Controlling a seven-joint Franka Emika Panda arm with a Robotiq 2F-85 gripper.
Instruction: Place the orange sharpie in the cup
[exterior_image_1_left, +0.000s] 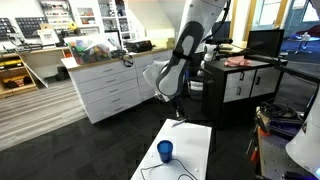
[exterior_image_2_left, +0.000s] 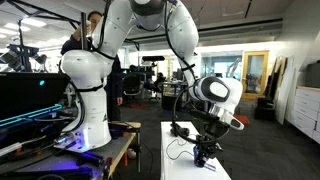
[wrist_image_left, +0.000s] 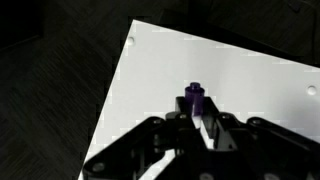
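My gripper (wrist_image_left: 196, 122) is shut on a sharpie (wrist_image_left: 194, 98). Only the sharpie's short end shows beyond the fingertips, and it looks purple in the wrist view. In both exterior views the gripper (exterior_image_1_left: 176, 115) (exterior_image_2_left: 207, 133) hangs above the white table (exterior_image_1_left: 195, 140). The small blue cup (exterior_image_1_left: 165, 151) stands on the table nearer the camera than the gripper. In an exterior view the cup (exterior_image_2_left: 204, 155) sits just below the gripper. The cup is out of the wrist view.
The white table (wrist_image_left: 240, 70) is narrow, with dark floor around its edges (wrist_image_left: 50, 80). A black cable (exterior_image_1_left: 160, 168) lies on it near the cup. White cabinets (exterior_image_1_left: 110, 85) and a cart (exterior_image_1_left: 245, 80) stand behind. My own base (exterior_image_2_left: 90, 95) stands beside the table.
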